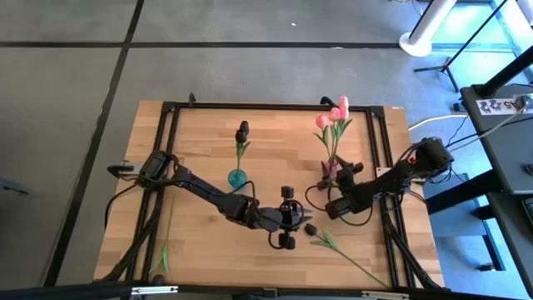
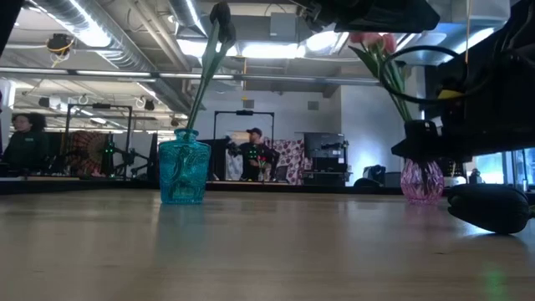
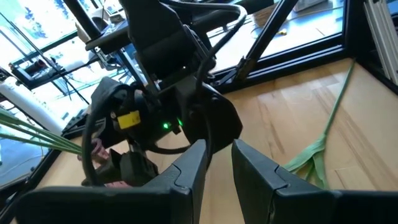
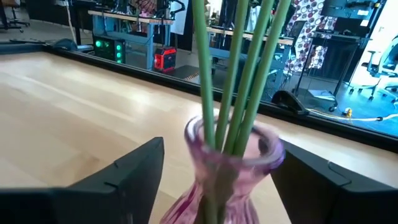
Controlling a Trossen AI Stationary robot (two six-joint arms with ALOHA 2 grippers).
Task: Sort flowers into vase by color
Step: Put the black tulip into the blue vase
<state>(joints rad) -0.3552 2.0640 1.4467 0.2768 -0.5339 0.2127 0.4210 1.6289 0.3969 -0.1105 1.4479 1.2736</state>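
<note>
At the table's near edge, a black-headed tulip lies flat on the wood, and just beside its dark head the left gripper reaches in from the left, its fingers slightly apart around nothing. Farther back, the right gripper stretches in from the right with fingers spread wide either side of the pink vase, which holds pink tulips on straight green stems. Left of it, the teal vase holds two black tulips, leaning away
</note>
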